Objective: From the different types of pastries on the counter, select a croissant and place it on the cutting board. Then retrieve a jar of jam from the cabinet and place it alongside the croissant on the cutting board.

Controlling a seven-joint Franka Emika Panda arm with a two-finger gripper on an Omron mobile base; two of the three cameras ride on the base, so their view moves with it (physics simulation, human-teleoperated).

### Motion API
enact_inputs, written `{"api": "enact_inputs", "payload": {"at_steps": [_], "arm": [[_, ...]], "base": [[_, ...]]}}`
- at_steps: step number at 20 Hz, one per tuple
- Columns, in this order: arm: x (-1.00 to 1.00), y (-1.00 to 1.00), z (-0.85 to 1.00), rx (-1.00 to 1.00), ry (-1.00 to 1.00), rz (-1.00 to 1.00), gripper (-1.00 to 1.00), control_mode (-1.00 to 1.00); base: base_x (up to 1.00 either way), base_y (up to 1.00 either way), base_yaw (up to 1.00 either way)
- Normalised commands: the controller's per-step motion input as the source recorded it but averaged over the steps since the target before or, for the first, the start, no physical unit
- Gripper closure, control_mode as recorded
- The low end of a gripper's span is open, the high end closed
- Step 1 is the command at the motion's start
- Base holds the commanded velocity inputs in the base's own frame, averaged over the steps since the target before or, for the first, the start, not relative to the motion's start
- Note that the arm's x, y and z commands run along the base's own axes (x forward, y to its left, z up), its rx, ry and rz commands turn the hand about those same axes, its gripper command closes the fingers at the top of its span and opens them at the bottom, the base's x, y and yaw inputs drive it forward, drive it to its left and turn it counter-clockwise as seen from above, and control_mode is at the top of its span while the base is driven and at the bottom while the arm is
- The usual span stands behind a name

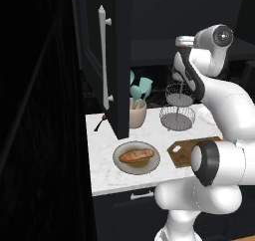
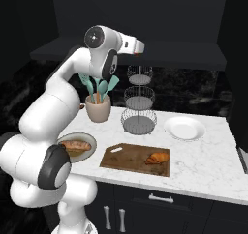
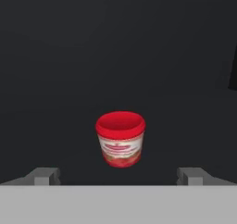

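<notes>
The jar of jam (image 3: pixel 120 139), red with a pale label, stands upright on the cabinet's dark shelf. My gripper (image 3: pixel 118 177) is open. Its fingertips (image 3: pixel 44 176) stand wide on either side, short of the jar and not touching it. From the base, the hand (image 2: pixel 136 46) is raised high at the cabinet opening, beside the open black door (image 1: pixel 117 60) with its white bar handle (image 1: pixel 104 56). The croissant (image 2: pixel 158 157) lies on the right part of the dark cutting board (image 2: pixel 127 160), which rests on the marble counter (image 2: pixel 206 160). The arm covers part of the board (image 1: pixel 182 152) in the left base view.
A long loaf (image 1: pixel 136 156) lies on a round grey plate (image 1: pixel 121 165) at the counter's left. At the back stand a beige pot of teal utensils (image 2: pixel 98 108), a tiered wire basket (image 2: pixel 139 113) and a white plate (image 2: pixel 184 128). The open door overhangs the counter's left side.
</notes>
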Motion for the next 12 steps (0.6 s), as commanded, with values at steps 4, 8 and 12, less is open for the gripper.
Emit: {"api": "enact_inputs", "payload": {"at_steps": [4, 8, 12], "arm": [[0.42, 0.0, -0.12, 0.0, 0.03, 0.0, -1.0, -1.0], [0.49, -0.06, -0.01, 0.0, 0.02, 0.0, -1.0, -1.0], [0.44, -0.13, 0.0, 0.0, 0.04, 0.0, -1.0, -1.0]], "base": [[0.0, 0.0, 0.0], [0.0, 0.0, 0.0], [0.0, 0.0, 0.0]]}}
